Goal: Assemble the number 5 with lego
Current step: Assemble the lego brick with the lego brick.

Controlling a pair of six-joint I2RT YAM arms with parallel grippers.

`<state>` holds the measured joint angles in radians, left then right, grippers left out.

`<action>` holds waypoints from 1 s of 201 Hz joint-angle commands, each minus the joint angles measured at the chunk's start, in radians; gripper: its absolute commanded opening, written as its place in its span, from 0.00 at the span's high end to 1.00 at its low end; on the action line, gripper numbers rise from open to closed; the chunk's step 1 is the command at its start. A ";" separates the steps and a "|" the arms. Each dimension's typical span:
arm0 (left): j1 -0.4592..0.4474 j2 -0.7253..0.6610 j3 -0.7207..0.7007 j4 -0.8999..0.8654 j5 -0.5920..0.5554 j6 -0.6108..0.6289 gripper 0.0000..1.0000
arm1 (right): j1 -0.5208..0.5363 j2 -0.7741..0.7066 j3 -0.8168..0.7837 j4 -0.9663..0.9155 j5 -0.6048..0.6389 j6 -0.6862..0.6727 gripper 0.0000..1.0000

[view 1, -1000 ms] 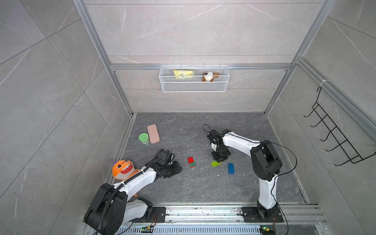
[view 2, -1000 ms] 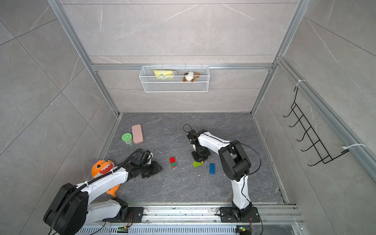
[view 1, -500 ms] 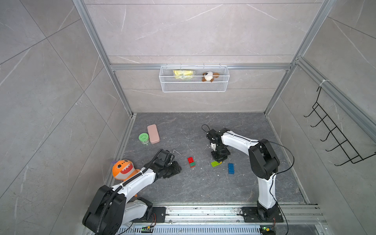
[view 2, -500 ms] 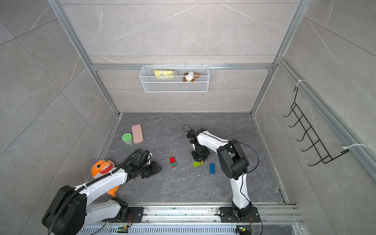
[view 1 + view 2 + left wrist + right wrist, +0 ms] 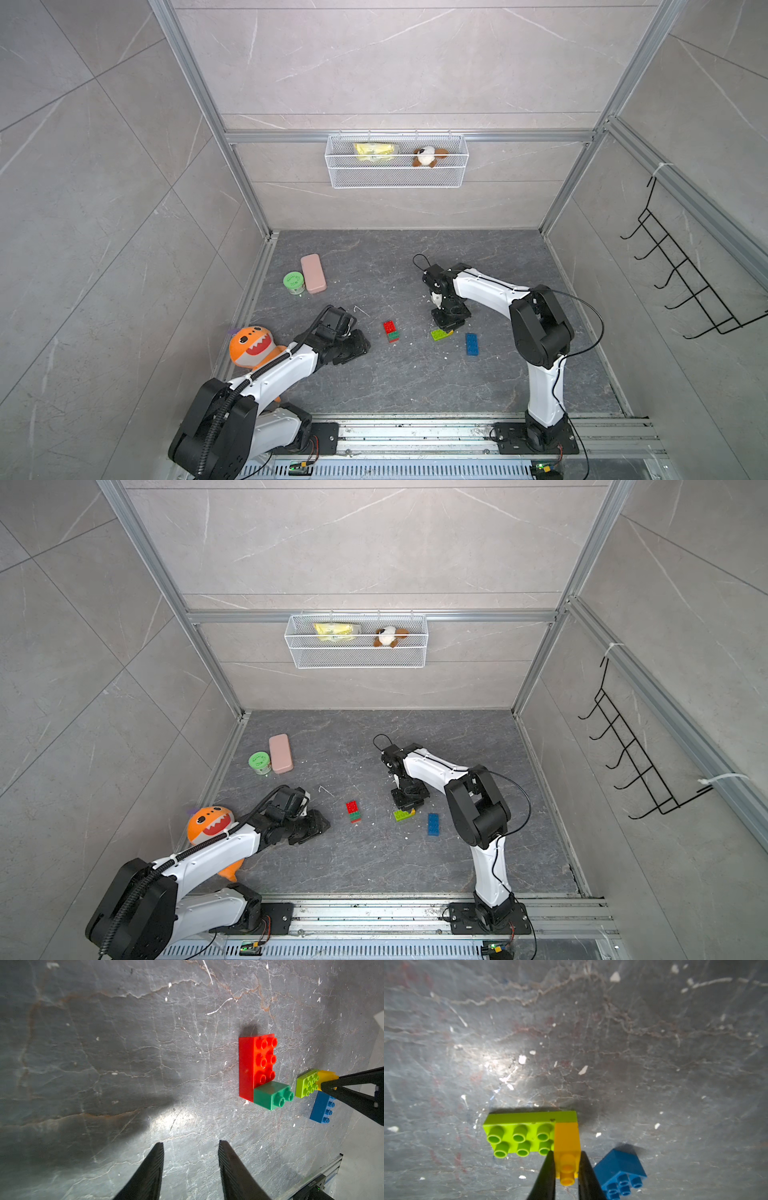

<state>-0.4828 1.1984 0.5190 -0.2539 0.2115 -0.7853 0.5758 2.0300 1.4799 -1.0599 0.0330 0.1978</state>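
The lego lies mid-floor in both top views. A long red brick (image 5: 389,326) has a dark-green brick (image 5: 393,336) joined on its near end; the left wrist view shows the red (image 5: 247,1064) and the dark green (image 5: 270,1097). To the right lies the lime-green brick (image 5: 519,1126) with the yellow brick (image 5: 566,1140) on its end. My right gripper (image 5: 566,1152) is shut on the yellow brick. The blue brick (image 5: 471,344) lies loose just right of it. My left gripper (image 5: 190,1145) is open and empty, left of the red brick.
A pink rounded block (image 5: 313,273) and a green tub (image 5: 294,282) sit at the back left. An orange shark plush (image 5: 251,347) lies by the left arm. A wire basket (image 5: 397,178) hangs on the back wall, and the arm rail (image 5: 415,432) runs along the front.
The right arm's elbow has barely moved while its gripper stays on the yellow brick. The left arm and the bricks have not moved.
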 commanded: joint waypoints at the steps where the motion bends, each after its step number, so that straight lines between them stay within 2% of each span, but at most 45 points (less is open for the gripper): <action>1: -0.002 -0.007 -0.002 0.004 -0.001 -0.008 0.53 | 0.012 0.093 -0.089 0.027 -0.044 0.042 0.85; 75: -0.002 -0.017 -0.008 0.003 -0.005 -0.010 0.53 | 0.013 0.093 -0.109 0.060 -0.062 0.085 0.85; 119: -0.002 -0.019 -0.008 0.003 -0.005 -0.009 0.53 | 0.012 0.074 -0.109 0.095 -0.109 0.212 0.82; 134: -0.003 -0.020 -0.009 0.003 -0.005 -0.008 0.53 | 0.013 0.061 -0.114 0.106 -0.119 0.253 0.79; 162: -0.003 -0.023 -0.013 0.002 -0.003 -0.006 0.52 | 0.016 0.037 -0.125 0.125 -0.138 0.292 0.67; 201: -0.003 -0.021 -0.010 0.000 -0.001 -0.004 0.53 | 0.014 0.024 -0.125 0.134 -0.143 0.301 0.62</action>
<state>-0.4828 1.1961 0.5117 -0.2535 0.2111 -0.7853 0.5747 1.9903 1.4117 -0.9840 -0.0486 0.4591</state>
